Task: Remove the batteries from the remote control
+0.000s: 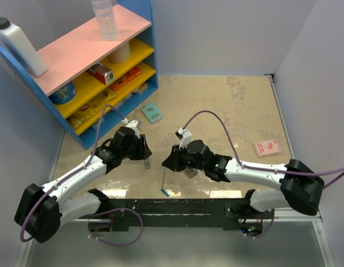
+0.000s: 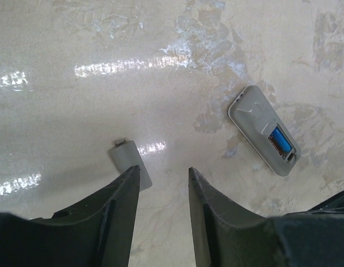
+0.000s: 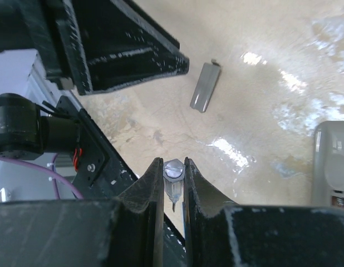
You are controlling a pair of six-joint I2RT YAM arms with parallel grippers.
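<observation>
Overhead view of a beige marbled desk (image 1: 227, 105) with two robot arms reaching in from the near edge. The left end effector (image 2: 163, 172) is released: its two dark fingers stand apart above the desk with nothing between them. Just beside its left finger lies a small grey cover (image 2: 127, 158), flat on the desk, its near end hidden behind that finger.

The remote (image 2: 264, 130), a slim grey bar, lies flat on the desk ahead and to the right of the left end effector, apart from both arms' fingers. Its compartment is uncovered, and one blue battery (image 2: 280, 140) sits inside it. No writing on the remote can be read.

The right end effector (image 3: 173, 164) is clenched on a small clear piece (image 3: 173, 177) with a silvery top and a pointed lower tip; what it is cannot be told. In the right wrist view, the cover lies ahead on the desk and a corner of the remote shows at the right edge.

A small blue piece (image 1: 163, 182) lies between the arms near the desk's front edge. A teal box (image 1: 152, 112) sits farther back, and a pink packet (image 1: 267, 147) lies to the right; its print is too small to read. A blue shelf (image 1: 151, 55) at the back left holds packets with print too small to read, and a white bottle (image 1: 19, 44) and a clear bottle (image 1: 105, 19) stand on top.
</observation>
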